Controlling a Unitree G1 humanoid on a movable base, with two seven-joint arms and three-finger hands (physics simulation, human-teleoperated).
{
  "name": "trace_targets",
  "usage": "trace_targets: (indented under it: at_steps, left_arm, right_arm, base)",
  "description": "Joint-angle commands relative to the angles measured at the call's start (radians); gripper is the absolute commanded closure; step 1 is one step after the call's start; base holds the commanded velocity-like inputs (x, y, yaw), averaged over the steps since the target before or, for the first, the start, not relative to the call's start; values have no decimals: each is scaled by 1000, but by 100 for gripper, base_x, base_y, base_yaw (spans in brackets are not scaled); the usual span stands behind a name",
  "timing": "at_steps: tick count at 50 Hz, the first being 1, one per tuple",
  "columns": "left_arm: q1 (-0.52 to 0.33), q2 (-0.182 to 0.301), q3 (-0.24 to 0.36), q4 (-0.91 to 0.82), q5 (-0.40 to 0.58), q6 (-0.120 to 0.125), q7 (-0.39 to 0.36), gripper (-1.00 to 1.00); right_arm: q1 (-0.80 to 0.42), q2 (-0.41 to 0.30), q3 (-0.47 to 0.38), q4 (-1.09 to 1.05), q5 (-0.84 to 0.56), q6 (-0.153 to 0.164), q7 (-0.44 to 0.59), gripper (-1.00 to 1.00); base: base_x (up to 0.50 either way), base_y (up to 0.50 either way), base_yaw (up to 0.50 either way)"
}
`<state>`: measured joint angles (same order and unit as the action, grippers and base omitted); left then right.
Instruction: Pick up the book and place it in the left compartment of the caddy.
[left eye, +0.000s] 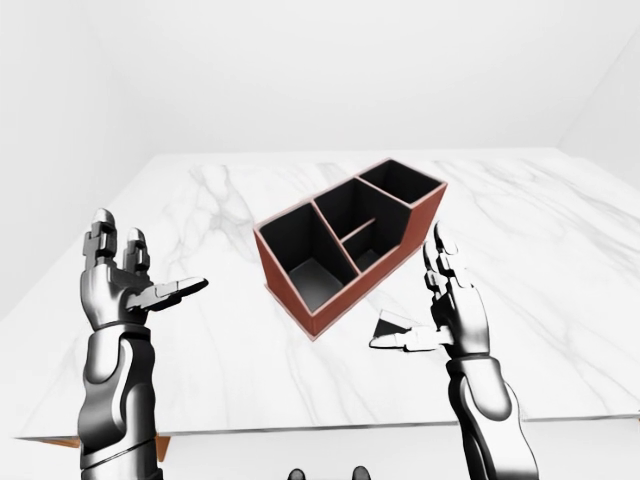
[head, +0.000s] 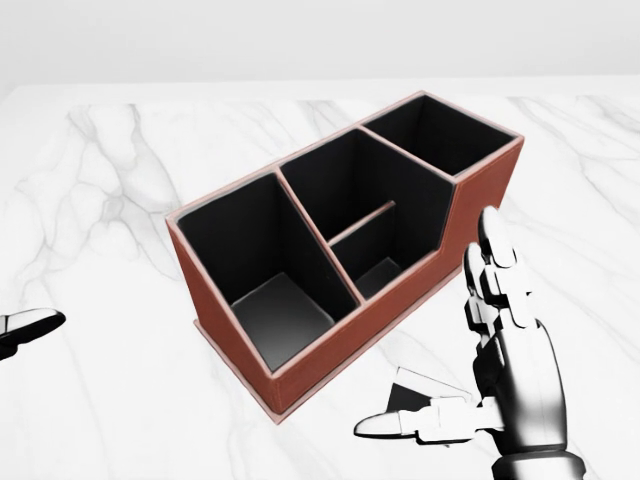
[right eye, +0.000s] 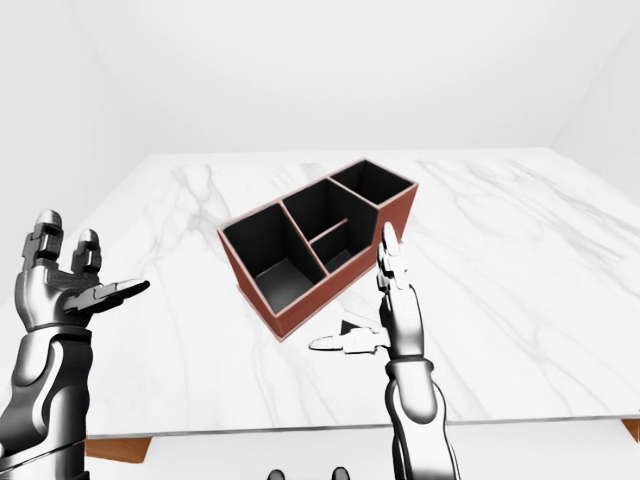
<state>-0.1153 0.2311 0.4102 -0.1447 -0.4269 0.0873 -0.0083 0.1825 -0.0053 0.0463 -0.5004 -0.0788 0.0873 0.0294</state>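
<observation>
Book visible; caddy (head: 340, 250) empty, just left of open right hand (head: 500, 370). Left hand (left eye: 125, 285) open too. Pick and place both pending.

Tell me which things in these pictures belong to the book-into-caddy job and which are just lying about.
Part of the job:
caddy, red-brown, its compartments all empty
left hand, open, holding nothing
right hand, open, beside the caddy
The book shows in every view.

Just there:
marble table
Nothing but the caddy and the book lies on it.
</observation>
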Motion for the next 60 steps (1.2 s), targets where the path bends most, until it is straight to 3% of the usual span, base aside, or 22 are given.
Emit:
trace_targets:
  at_steps: [1,19,31,40,51,60]
  left_arm:
    - [-1,4,7,-3,-7,0,2,-100]
    - [2,2,5,-6,-7,0,0,-100]
    - [2,2,7,-1,-8,0,-7,-100]
    - [10,0,8,-17,-11,0,-4,-100]
    - [8,0,11,-21,-11,0,-2,-100]
    - [7,0,10,-27,-12,0,2,-100]
  right_arm:
    - [-3,0,4,5,-7,0,-1,-100]
    - [-2,6,-3,11,14,0,-3,-100]
    - [39,-2,15,-42,25,0,8,-100]
    - [109,-25,-35,-192,-11,0,64,-100]
    - [157,2,-136,-329,-79,0,180,-100]
    - [197,24,-121,-310,-157,0,220,-100]
  base:
    - [50,9,0]
    - [49,10,0]
    - [0,0,0]
    - [0,0,0]
    - [0,0,0]
    - [0,0,0]
